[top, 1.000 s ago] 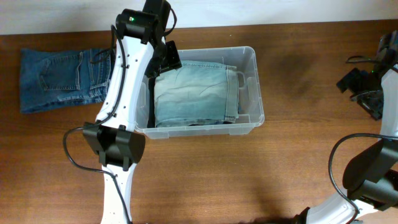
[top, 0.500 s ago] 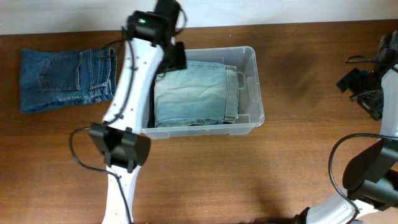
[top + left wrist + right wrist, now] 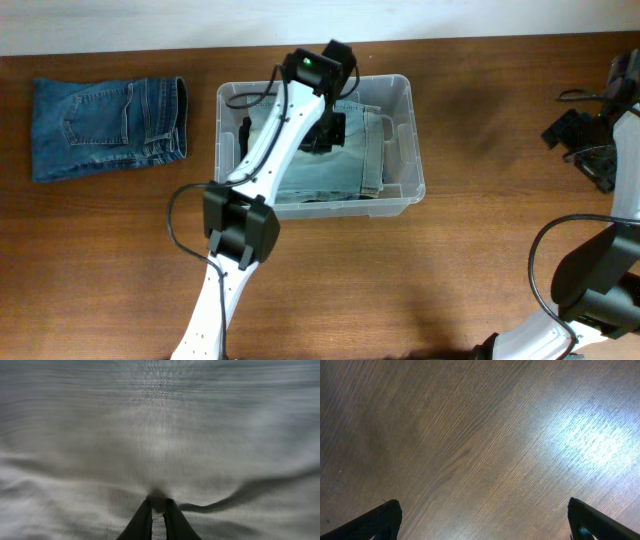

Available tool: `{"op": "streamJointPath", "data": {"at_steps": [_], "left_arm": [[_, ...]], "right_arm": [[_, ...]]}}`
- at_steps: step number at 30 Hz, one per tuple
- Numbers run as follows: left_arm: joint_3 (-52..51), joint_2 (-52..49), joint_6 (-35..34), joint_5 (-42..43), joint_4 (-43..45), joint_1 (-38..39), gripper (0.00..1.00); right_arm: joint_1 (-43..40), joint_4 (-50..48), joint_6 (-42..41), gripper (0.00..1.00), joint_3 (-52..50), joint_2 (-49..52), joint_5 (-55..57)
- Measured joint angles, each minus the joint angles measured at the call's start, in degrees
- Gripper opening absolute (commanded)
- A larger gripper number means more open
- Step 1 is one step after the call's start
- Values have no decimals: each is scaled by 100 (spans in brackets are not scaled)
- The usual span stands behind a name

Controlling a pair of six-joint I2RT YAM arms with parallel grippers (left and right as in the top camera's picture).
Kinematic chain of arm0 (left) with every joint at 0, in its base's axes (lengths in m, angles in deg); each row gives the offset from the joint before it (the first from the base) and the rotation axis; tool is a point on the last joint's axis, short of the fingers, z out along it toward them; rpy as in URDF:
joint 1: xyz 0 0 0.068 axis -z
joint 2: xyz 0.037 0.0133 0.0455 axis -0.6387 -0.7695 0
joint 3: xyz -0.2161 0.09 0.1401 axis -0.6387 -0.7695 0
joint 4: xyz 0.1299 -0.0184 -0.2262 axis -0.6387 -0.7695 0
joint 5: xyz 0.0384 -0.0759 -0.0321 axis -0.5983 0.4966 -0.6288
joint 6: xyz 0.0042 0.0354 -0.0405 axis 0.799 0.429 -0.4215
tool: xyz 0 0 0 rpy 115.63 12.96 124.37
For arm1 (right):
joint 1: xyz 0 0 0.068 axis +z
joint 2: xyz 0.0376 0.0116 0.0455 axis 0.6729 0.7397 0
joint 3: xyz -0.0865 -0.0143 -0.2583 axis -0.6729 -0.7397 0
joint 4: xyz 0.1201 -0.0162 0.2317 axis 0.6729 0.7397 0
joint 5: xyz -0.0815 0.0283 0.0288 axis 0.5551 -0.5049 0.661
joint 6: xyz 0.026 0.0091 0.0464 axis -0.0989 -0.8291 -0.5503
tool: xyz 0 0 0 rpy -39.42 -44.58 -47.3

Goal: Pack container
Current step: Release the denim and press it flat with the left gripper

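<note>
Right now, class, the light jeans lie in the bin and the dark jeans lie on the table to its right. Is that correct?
No. The overhead view shows the dark jeans on the table left of the bin, not right. The light jeans do lie in the bin.

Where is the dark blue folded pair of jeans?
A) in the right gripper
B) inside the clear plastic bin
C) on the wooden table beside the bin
C: the dark blue folded jeans lie flat on the wooden table, apart from the clear plastic bin, which holds a pale blue pair.
</note>
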Motion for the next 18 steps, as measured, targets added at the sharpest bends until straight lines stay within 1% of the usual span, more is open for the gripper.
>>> {"op": "streamJointPath", "data": {"at_steps": [10, 18], "left_arm": [[90, -96, 0, 0, 278, 22, 10], [1001, -94, 66, 151, 752, 28, 10]], "right_arm": [[0, 0, 0, 98, 0, 0, 0], [0, 0, 0, 98, 0, 0, 0]]}}
